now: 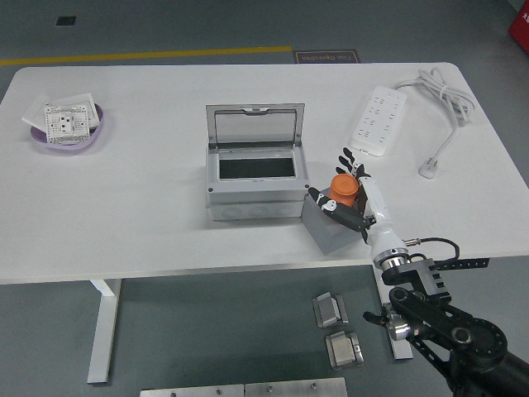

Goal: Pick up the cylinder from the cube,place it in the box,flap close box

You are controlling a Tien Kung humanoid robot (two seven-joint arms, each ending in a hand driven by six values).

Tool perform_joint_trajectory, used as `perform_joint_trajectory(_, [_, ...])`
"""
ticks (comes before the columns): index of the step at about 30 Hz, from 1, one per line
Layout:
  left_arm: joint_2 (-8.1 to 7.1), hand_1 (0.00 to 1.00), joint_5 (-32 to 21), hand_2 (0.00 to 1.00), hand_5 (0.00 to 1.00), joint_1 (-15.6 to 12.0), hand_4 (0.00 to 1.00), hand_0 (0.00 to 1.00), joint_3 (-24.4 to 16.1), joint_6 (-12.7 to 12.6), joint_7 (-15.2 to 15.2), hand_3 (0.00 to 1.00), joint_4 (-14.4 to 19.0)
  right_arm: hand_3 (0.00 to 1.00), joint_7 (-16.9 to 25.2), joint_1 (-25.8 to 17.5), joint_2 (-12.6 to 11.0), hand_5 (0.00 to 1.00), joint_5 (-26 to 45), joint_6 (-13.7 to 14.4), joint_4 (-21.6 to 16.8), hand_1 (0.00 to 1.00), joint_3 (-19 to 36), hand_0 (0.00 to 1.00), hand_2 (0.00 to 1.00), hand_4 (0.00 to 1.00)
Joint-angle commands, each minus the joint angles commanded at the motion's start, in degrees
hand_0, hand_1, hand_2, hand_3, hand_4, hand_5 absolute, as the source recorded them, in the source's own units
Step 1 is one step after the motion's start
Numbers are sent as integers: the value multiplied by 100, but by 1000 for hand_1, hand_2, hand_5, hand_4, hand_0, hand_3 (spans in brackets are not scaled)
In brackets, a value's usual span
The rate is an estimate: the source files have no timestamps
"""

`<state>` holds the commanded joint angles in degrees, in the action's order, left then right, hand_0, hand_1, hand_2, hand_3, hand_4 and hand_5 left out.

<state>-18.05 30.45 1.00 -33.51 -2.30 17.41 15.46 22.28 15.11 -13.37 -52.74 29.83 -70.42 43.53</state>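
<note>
One hand (345,192), the right, cups its fingers around the orange cylinder (344,187) atop the grey cube (325,230), just beside the box (255,186), whose lid stands open to receive it.

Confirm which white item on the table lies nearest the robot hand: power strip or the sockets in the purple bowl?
The power strip, lying just beyond the right robot hand, which is at the orange cylinder. The purple bowl of sockets sits far off at the table's left end.

A white table (165,240) on white legs stands on a grey-green floor (207,25). A yellow line (149,55) crosses the floor beyond the far edge. Metal plates (331,310) lie underneath, near right.
</note>
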Motion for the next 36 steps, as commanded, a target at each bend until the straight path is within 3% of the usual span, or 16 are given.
perform_joint_trajectory(18, [18, 715, 10, 695, 464, -1, 753, 724, -13, -29, -61, 822, 8, 953, 68, 69, -17, 207, 352, 18, 59, 864, -59, 856, 865, 856])
perform_joint_trajectory(19, [18, 714, 6, 695, 463, -2, 752, 724, -9, -31, -65, 821, 7, 809, 61, 72, -19, 64, 350, 26, 46, 783, -66, 826, 755, 612])
perform_joint_trajectory(24, [23, 714, 4, 695, 463, -1, 752, 724, -13, -38, -80, 821, 9, 809, -15, 82, -21, 64, 269, 73, 19, 783, -106, 826, 755, 612])
perform_joint_trajectory(25, [23, 713, 4, 694, 461, 0, 750, 722, -14, -38, -83, 821, 10, 654, -38, 83, -21, 2, 239, 85, 20, 700, -114, 774, 646, 308])
perform_joint_trajectory(30, [22, 713, -4, 694, 461, -2, 750, 722, -11, -46, -103, 821, 10, 654, -167, 85, -19, 2, 95, 148, 35, 700, -168, 774, 646, 308])
perform_joint_trajectory(31, [22, 713, -7, 693, 460, -2, 750, 722, -11, -49, -108, 820, 9, 546, -189, 86, -19, 2, 76, 157, 40, 660, -181, 762, 574, 247])
perform_joint_trajectory(36, [22, 713, -14, 693, 460, -3, 750, 722, -15, -62, -142, 820, 12, 546, -268, 104, -16, 2, 23, 203, 66, 660, -270, 762, 574, 247])
